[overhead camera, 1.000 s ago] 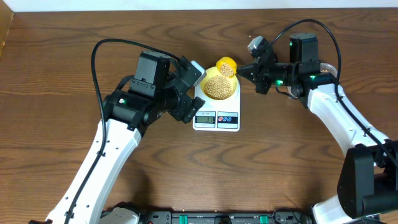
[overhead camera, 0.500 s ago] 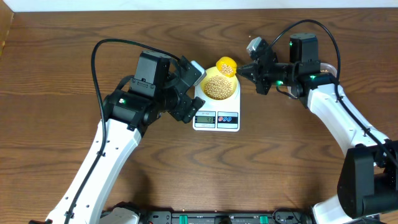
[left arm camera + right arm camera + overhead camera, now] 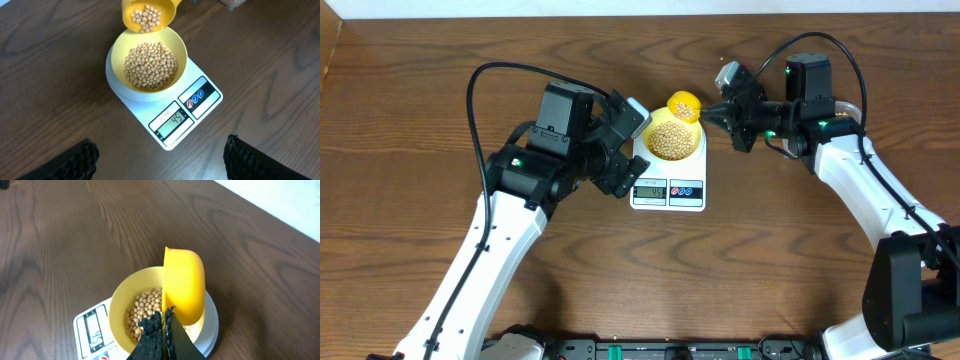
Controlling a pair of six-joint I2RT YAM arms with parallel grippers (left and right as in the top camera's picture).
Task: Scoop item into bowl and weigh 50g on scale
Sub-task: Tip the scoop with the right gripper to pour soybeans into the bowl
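Observation:
The white scale point(image 3: 668, 195) stands mid-table with the pale yellow bowl point(image 3: 650, 128) on its platform. The bowl holds a heap of tan beans point(image 3: 670, 141). My right gripper point(image 3: 708, 113) is shut on the handle of a bright yellow scoop point(image 3: 684, 105), which is tipped over the bowl's far rim with some beans still in it point(image 3: 146, 16). The right wrist view shows the scoop point(image 3: 185, 285) on edge above the bowl point(image 3: 120, 297), with my gripper point(image 3: 164, 325) clamped on it. My left gripper point(image 3: 160, 167) hovers open just left of the scale point(image 3: 200, 95), holding nothing.
A clear container point(image 3: 232, 3) with beans peeks in at the top edge of the left wrist view. The table's far edge meets a white surface point(image 3: 280, 205). Bare wood surrounds the scale.

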